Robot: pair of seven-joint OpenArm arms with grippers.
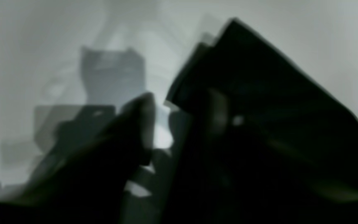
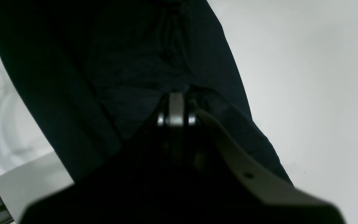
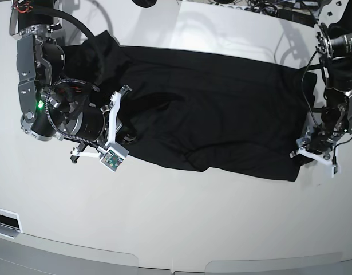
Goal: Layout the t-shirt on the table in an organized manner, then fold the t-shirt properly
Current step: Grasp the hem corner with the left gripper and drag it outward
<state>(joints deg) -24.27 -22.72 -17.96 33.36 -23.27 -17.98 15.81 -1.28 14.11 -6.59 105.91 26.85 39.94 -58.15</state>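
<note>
The black t-shirt (image 3: 210, 114) lies spread across the white table (image 3: 193, 217), wrinkled near its front hem. My right gripper (image 3: 125, 136) is at the shirt's left end, shut on a bunched fold of the t-shirt (image 2: 120, 62). In the right wrist view, the right gripper (image 2: 176, 104) has its tips pressed together in the cloth. My left gripper (image 3: 306, 153) sits at the shirt's front right corner. The left wrist view is blurred: the left gripper (image 1: 163, 127) shows a narrow bright gap, with the t-shirt's (image 1: 259, 93) edge against one finger (image 1: 216, 115).
Cables and equipment (image 3: 267, 8) crowd the table's back edge. The curved front edge (image 3: 164, 260) runs along the bottom of the base view. Bare white tabletop (image 2: 306, 77) lies in front of the shirt.
</note>
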